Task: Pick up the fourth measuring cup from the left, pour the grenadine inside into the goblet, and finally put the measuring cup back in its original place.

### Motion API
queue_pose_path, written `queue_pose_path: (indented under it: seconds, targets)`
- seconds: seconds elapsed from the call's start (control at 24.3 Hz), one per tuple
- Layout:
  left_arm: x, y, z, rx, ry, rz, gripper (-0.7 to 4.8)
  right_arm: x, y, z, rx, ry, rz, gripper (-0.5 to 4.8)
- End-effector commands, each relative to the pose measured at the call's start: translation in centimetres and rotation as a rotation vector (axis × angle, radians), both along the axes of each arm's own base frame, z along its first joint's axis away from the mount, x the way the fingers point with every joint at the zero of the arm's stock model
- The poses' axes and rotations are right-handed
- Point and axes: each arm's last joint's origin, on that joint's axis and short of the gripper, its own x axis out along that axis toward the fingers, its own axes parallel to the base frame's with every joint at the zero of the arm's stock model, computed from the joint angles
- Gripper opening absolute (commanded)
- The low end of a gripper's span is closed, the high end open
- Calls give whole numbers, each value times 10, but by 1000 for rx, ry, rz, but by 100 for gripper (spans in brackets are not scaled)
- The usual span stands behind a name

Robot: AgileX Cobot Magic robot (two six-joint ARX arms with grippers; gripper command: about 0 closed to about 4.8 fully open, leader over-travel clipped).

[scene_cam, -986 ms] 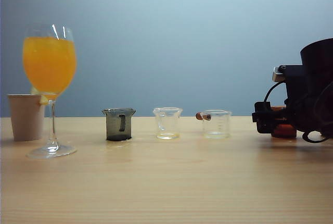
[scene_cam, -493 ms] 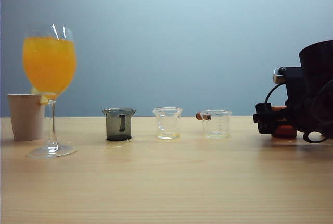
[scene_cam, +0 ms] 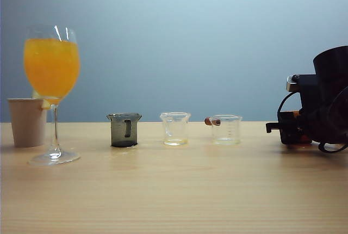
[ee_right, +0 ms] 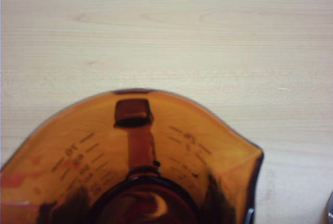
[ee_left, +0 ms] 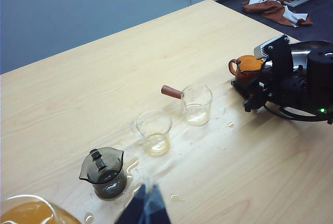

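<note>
Two jaws on the right gripper (scene_cam: 288, 131) have narrowed around the fourth measuring cup (ee_left: 245, 66) at the right edge of the exterior view; a second ago they stood wider. Whether they pinch it yet cannot be told. That reads as the grasp starting, with lifting and pouring ahead. The amber cup fills the right wrist view, so little grenadine is clear. The left gripper (ee_left: 147, 209) hangs low in its view, fully shut. Far left stands the goblet (scene_cam: 52, 90), orange-filled. Droplets speckle the wooden table (ee_left: 104, 78); blue wall behind.
</note>
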Motion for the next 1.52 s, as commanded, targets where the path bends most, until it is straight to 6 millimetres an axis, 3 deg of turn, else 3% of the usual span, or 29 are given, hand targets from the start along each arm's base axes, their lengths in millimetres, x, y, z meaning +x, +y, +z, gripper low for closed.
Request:
queue_pose_path:
  seconds: [0.04, 0.16, 0.41, 0.66, 0.9, 1.19, 1.52]
  targets:
    - [0, 0, 2, -5, -15, -1, -5, 1, 0, 3, 3, -24, 0, 125]
    - [0, 0, 2, -5, -16, -1, -5, 1, 0, 4, 4, -29, 0, 66]
    - [1, 2, 3, 8, -31, 75, -5, 1, 2, 11, 9, -58, 4, 60]
    - [-4, 9, 9, 11, -75, 185, -5, -2, 11, 41, 28, -125, 58, 48]
    - [-4, 11, 14, 8, -93, 222, -5, -4, 23, 73, 35, -83, 170, 48]
    - [-5, 15, 14, 34, -103, 256, -5, 4, 59, 115, 48, -108, 285, 48]
    - [1, 42, 14, 32, -84, 296, -5, 9, 114, 165, 70, -144, 461, 49]
